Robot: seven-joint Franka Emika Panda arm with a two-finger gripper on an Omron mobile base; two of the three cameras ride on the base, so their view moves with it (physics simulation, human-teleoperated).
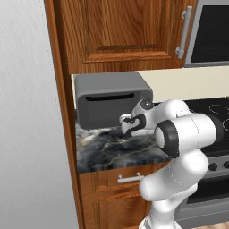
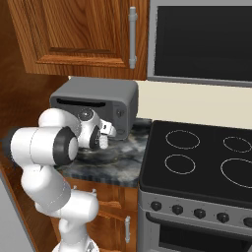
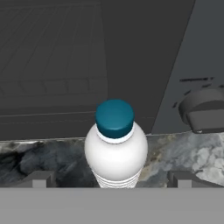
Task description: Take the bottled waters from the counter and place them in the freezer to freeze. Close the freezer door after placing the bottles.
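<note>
So right now the hand [image 3: 112,179] is wide open with nothing in it, lined up on a bottle [image 3: 115,146] that stands upright on the dark marble surface [image 1: 112,154]. In the hand view the bottle sits dead centre between the two fingertips [image 3: 38,178], which looks deliberate: with the jaws spread that wide it can slide in on both sides and pinch the body without knocking it over. The bottle is whitish with ribs low down and a teal cap [image 3: 114,118], and it stands right in front of the grey microwave [image 1: 112,98], close to its front face. From the base views the arm is folded over the surface with the hand [image 1: 130,125] held low and pointing in towards the microwave, so it's coming at the bottle from the side, not from above, probably because a side grip suits a tall round thing. The black stovetop [image 2: 197,157] is off to the right, well apart. I'd say this is the reach just ahead of the first pickup; the fingers aren't touching the bottle yet as far as I can tell. I can't pick out a second bottle.
</note>
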